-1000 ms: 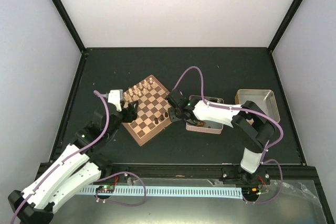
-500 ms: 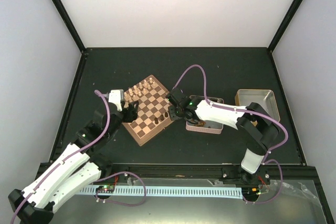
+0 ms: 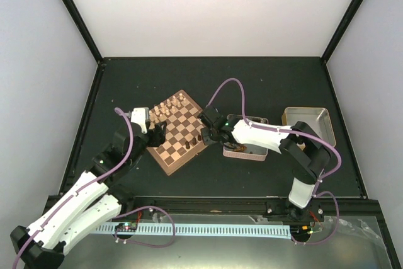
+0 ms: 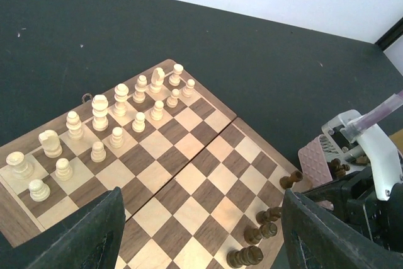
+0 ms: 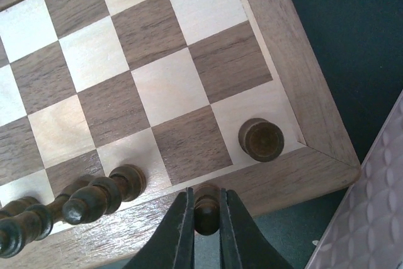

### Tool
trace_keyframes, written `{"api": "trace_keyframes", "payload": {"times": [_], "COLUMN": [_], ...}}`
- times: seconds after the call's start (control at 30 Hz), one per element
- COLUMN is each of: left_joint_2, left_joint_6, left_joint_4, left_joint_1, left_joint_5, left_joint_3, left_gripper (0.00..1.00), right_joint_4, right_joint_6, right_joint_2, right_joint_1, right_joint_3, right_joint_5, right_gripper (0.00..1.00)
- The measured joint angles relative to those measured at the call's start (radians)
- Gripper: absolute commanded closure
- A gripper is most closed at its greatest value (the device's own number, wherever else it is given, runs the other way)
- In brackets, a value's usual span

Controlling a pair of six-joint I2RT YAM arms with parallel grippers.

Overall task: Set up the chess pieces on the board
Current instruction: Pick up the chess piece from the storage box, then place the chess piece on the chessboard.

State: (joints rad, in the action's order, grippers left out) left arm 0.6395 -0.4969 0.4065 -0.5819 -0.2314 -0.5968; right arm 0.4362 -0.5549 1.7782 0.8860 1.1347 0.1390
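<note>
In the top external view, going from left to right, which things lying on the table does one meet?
board → tray → silvery tin. The pieces and both arms overlap the board, so they are left out.

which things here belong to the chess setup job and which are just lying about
Job:
- board
- dark pieces on it
- right pincer, shut on a dark piece
- tray, seems to hold more

Lying about:
- tin
- pale pieces, already lined up
</note>
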Motion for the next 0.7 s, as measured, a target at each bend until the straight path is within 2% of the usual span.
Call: {"api": "trace_keyframes", "payload": {"times": [0.23,0.7], "left_joint_2": [0.003,0.003], "left_joint_6": [0.000,0.003], "left_joint_4": [0.000,0.000], "left_joint_1": [0.000,0.000], "left_joint_5": [0.000,0.000], "left_joint_3": [0.000,0.001], "left_gripper": [0.30,0.30], "right_joint_4": [0.000,0.046], "right_joint_6": [0.005,0.053], "right_joint_2": [-0.001,0.027], "right_joint_1": [0.000,-0.002], "right_joint_3": [0.020,0.216], "right_joint_5": [0.001,0.071], "right_gripper": [0.91,0.91]}}
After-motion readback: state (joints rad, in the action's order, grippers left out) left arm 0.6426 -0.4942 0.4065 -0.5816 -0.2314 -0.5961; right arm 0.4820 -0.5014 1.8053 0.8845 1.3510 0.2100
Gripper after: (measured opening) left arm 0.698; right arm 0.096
